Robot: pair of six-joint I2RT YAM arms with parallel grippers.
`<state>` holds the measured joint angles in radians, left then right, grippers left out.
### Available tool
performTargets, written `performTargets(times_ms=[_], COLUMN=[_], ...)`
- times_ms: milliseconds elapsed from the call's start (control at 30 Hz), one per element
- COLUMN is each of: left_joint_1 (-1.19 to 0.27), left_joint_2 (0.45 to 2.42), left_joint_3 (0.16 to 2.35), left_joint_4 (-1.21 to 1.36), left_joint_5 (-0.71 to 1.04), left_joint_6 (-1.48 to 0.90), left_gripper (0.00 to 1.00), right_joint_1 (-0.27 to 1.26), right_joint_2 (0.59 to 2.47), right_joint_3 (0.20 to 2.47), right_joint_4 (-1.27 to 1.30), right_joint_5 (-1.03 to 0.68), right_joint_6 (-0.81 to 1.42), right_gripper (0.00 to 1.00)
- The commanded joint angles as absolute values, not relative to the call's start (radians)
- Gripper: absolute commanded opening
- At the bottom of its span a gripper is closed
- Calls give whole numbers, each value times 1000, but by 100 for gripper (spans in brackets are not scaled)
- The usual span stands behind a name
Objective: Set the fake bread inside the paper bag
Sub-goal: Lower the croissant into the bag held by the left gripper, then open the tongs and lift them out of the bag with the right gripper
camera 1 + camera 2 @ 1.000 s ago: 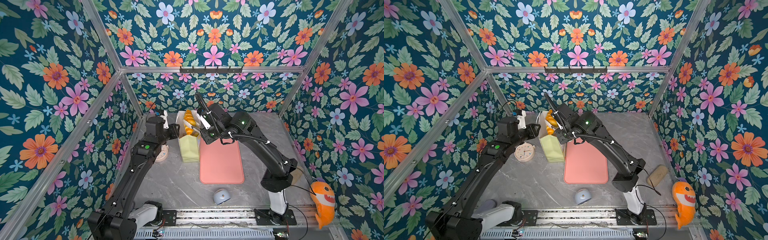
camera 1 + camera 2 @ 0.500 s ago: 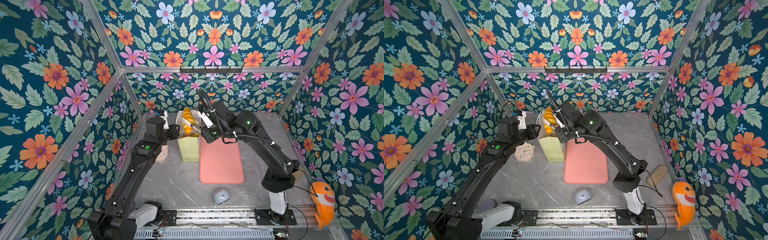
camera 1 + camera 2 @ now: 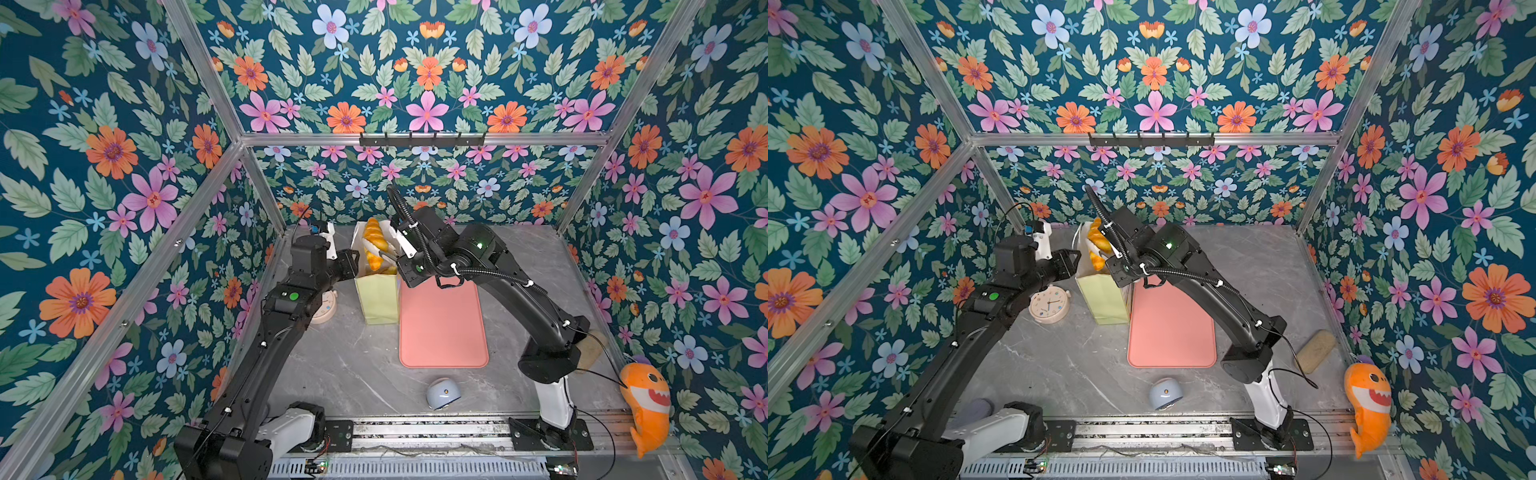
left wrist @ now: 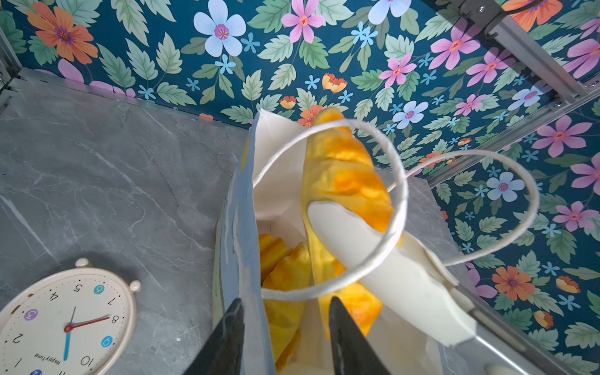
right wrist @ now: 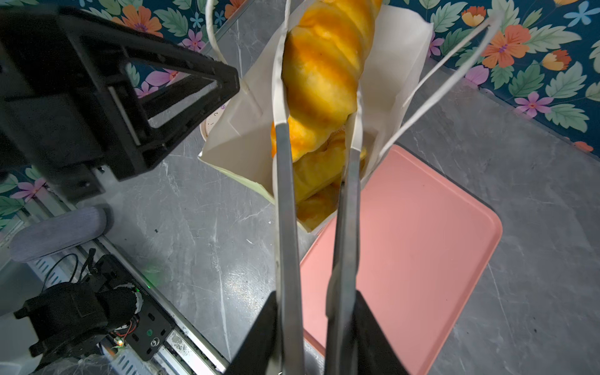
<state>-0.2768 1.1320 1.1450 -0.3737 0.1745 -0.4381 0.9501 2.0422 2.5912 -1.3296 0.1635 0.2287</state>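
Okay, bread (image 5: 321, 74) pinched in tongs (image 5: 285, 201), tongs squeezed by right claw (image 5: 315, 293). In a top view bread (image 3: 373, 245) found at claw's 9 o'clock, long axis 12-to-6, lower end inside bag (image 3: 377, 301). Bag wall straddled by left claw (image 4: 285, 300), jaws apart.

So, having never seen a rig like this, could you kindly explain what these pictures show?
Two black robot arms stand at a grey table inside a flowered booth. Two pictures look down from overhead; two come from cameras on the arms' wrists. The right arm has its jaws shut on metal tongs, which pinch a toy croissant at the mouth of a paper bag with more pastries inside. The left arm has its jaws open astride the bag's wall. A pink mat, a clock and a small blue dome also lie on the table.
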Motion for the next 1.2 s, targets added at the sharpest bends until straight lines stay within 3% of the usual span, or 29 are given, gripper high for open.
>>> performTargets(times_ms=[0,1167], left_joint_1=[-277,-278], left_joint_2=[1130,1124], left_joint_3=[1142,1145], left_joint_4=[-356,-365], left_joint_5=[172,168], left_joint_6=[-440,-438], left_gripper=[44,44], right_joint_1=[951,953], right_joint_2=[2062,2103], right_joint_3=[2612,2638], right_joint_4=[-1331,-1400], right_joint_5=[181,153], right_joint_6=[217,264], right_gripper=[33,46])
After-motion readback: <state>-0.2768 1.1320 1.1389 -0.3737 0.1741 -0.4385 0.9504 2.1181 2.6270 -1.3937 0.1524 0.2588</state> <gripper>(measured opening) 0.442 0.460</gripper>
